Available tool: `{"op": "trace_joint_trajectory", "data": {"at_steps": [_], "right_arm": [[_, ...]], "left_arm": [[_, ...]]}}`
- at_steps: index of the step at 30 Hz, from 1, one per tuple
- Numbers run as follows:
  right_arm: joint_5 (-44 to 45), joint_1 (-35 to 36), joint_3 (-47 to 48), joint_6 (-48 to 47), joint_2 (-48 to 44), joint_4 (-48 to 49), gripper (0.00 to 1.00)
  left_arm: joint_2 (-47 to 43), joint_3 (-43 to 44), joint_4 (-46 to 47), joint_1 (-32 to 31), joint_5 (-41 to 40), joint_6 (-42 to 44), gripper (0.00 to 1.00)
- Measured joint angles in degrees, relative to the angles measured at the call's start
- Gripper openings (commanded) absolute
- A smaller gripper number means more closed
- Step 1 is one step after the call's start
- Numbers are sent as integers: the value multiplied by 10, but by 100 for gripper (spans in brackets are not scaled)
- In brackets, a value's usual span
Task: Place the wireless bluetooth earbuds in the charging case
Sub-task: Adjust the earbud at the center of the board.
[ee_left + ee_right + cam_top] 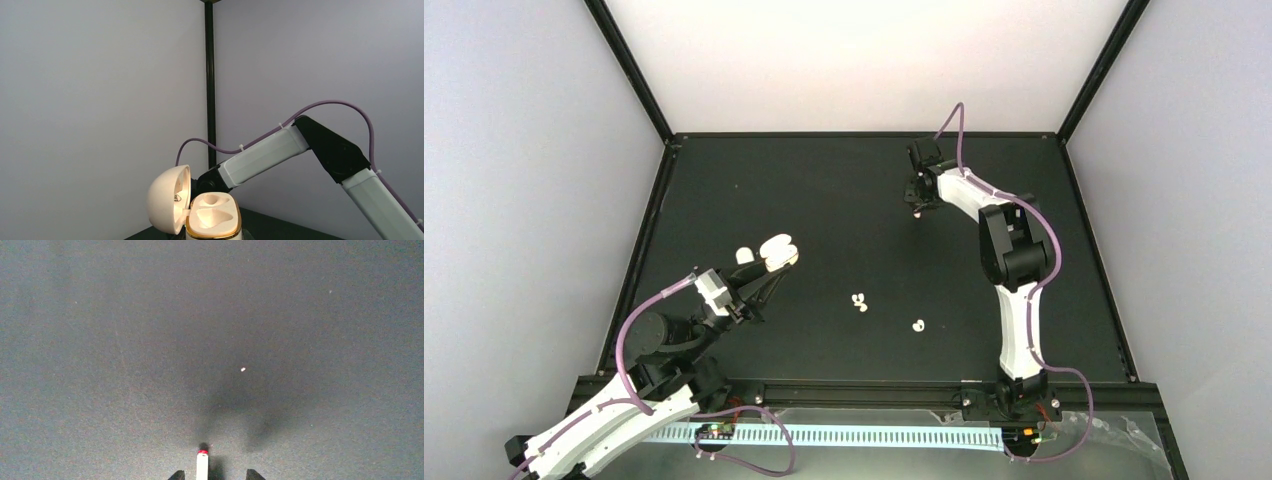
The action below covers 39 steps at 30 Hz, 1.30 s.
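At left of black mat (844, 190): clamped charging case (776, 245) in partly closed left gripper (772, 264), sockets (212, 215) facing up, lid (167, 205) hinged open sideways. At far right: showed slim stemmed earbud (202, 465) between part-open fingers (178, 475) of right gripper (921, 207), long axis along fingers, red-ringed tip toward mat; could not tell whether pinched. Mid-mat: recorded 2 touching earbuds (859, 301), lone earbud (918, 325) nearby.

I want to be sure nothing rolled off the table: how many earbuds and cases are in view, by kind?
Earbuds loose on the table: 3, a close pair and a single one
Stemmed earbud between the right claw tips: 1
Open charging case in the left claw: 1
Small white item beside that case, kind unclear: 1
Total: 6
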Motion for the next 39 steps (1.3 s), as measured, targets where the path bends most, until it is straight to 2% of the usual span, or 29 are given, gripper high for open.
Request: {"op": "trace_joint_trajectory", "data": {"at_steps": [5, 13, 18, 25, 33, 39], "right_arm": [[-10, 0, -3, -8, 13, -7, 27], [-18, 1, -4, -33, 16, -10, 11], [-17, 10, -24, -50, 5, 6, 7], [-18, 91, -78, -84, -39, 9, 2], [-22, 205, -192, -124, -144, 24, 3], [-31, 234, -292, -148, -201, 19, 5]], "left_arm": [[0, 0, 0, 0, 1, 0, 2], [0, 0, 0, 0, 2, 0, 2], [0, 0, 0, 0, 5, 0, 1], [-5, 0, 0, 0, 16, 0, 2], [-22, 0, 0, 0, 29, -8, 2], [-24, 0, 0, 0, 38, -11, 2]]}}
